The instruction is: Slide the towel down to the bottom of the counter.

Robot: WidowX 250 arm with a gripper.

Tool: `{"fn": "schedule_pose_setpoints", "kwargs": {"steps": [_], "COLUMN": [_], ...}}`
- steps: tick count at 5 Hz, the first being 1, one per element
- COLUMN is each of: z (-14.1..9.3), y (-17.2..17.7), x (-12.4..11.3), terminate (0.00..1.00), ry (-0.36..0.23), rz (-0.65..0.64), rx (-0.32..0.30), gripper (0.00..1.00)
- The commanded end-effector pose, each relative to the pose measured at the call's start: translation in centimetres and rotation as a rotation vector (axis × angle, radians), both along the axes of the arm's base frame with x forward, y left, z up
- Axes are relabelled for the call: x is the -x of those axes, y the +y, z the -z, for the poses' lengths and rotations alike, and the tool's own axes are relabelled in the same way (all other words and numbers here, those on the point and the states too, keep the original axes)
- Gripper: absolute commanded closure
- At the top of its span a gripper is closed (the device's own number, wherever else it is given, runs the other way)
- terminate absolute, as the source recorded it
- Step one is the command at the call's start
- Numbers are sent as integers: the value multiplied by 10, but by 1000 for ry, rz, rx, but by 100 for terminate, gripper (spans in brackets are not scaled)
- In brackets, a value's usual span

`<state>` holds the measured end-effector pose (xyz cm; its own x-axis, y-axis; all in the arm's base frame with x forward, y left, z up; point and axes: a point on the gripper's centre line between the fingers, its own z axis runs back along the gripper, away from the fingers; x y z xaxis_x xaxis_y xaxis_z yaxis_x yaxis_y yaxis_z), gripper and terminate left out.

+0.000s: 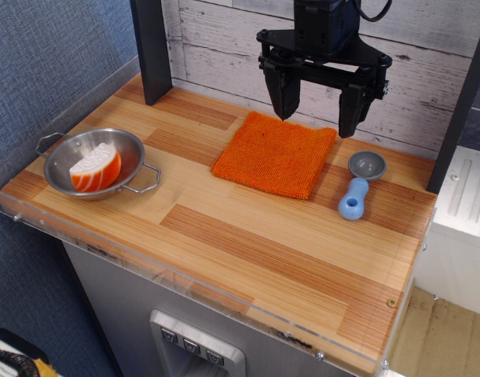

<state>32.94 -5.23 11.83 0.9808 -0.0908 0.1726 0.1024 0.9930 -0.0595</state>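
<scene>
The orange ribbed towel (275, 154) lies flat on the striped wood counter (247, 243), near its back edge by the whitewashed wall. My black gripper (318, 118) hangs well above the towel's far edge. Its two fingers are spread wide and nothing is between them. The left fingertip is over the towel's back edge, the right fingertip over its back right corner.
A steel bowl (82, 151) with an orange-and-white slice toy (97, 168) stands at the left. A blue scoop with a grey cup (359, 184) lies just right of the towel. A dark post (153, 47) stands at the back left. A clear acrylic rim (185, 275) lines the front edge.
</scene>
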Motion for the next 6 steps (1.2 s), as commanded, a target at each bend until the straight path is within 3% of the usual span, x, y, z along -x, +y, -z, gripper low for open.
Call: {"fn": "schedule_pose_setpoints", "kwargs": {"steps": [1, 2, 4, 6], "z": [0, -3, -8, 16], "y": [0, 12, 61, 80], "x": [0, -4, -14, -35], "terminate": [0, 0, 0, 0], "ry": [0, -22, -8, -16], "rz": [0, -78, -278, -221], "rx": [0, 9, 9, 8], "gripper": [0, 0, 0, 0]}}
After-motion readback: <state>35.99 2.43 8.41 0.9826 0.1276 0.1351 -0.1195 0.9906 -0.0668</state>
